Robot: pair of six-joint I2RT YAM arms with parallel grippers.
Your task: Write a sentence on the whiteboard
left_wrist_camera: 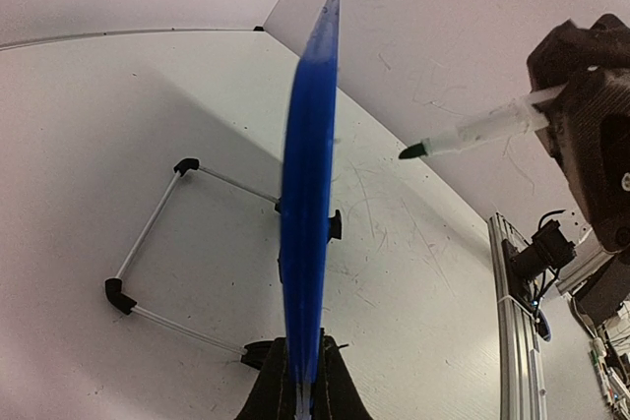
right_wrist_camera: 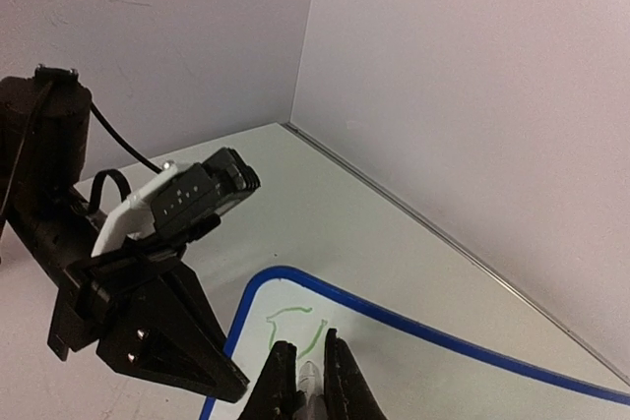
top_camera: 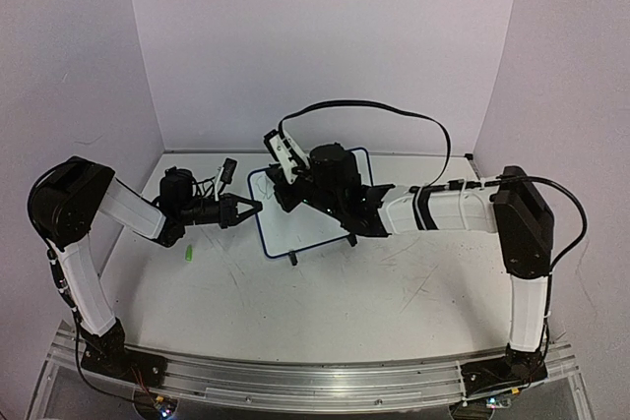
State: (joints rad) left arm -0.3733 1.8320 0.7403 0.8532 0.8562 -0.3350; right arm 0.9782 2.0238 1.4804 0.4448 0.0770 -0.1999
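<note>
The whiteboard (top_camera: 320,218), white with a blue frame, stands tilted on the table. My left gripper (top_camera: 252,208) is shut on its left edge; in the left wrist view the board's blue edge (left_wrist_camera: 307,194) runs up from between the fingertips (left_wrist_camera: 335,392). My right gripper (right_wrist_camera: 307,381) hangs over the board's upper left corner, shut on a white pen (right_wrist_camera: 311,379). The pen's green tip (left_wrist_camera: 411,151) shows just off the board face. Of the sentence, only a few green strokes (right_wrist_camera: 291,318) show near that corner.
A small green piece (top_camera: 186,255) lies on the table to the left of the board, under the left arm. A wire stand with black corner feet (left_wrist_camera: 148,233) props the board from behind. White walls close in the back and sides.
</note>
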